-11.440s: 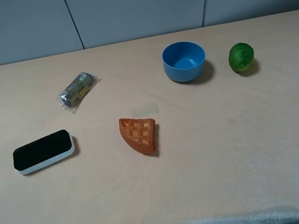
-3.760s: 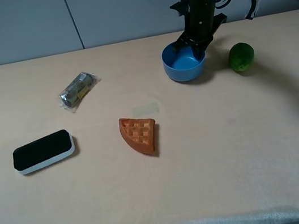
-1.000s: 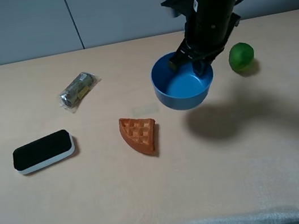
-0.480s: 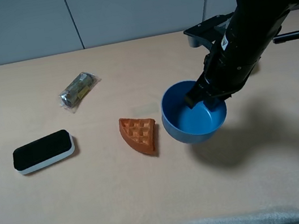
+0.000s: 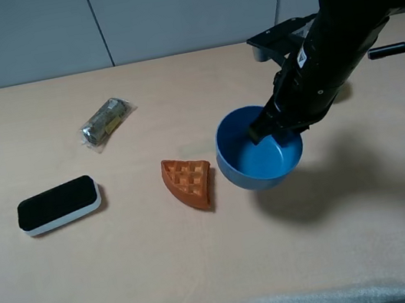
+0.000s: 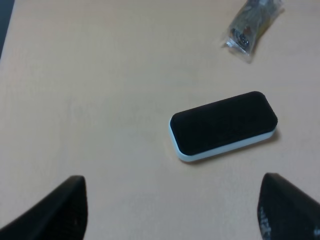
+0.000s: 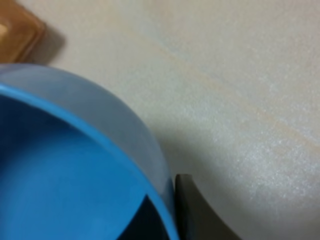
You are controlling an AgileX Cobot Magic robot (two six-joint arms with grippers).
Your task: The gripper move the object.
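From the high camera I saw the right gripper (image 5: 268, 133) clamped on the far right rim of the bowl (image 5: 255, 164), one finger inside the wall and one outside. The bowl hung clear of the table (image 5: 208, 275): its shadow fell on the wood apart from it, toward the right. It sat tilted a little, with its blue inside open to the camera and nothing in it that I could make out. It was near the middle of the table, just to the right of the waffle (image 5: 189, 182), with a narrow gap between the two (I could not judge how high above the wood it was).

The right wrist camera agreed. The bowl (image 7: 65, 175) filled the lower left of that view, its rim pinched between a dark outer finger (image 7: 195, 212) and a dark shape just inside the wall. A corner of the waffle (image 7: 17, 30) showed beyond the bowl.

The left gripper (image 6: 175, 212) was parked over the left side of the table, jaws wide apart and holding nothing. Under it lay the eraser (image 6: 224, 125), black on top with a white base, flat on the wood. The packet (image 6: 250, 22) lay beyond it, well apart. In the high view the eraser (image 5: 59, 205) and the packet (image 5: 107, 121) were both far left of the bowl.
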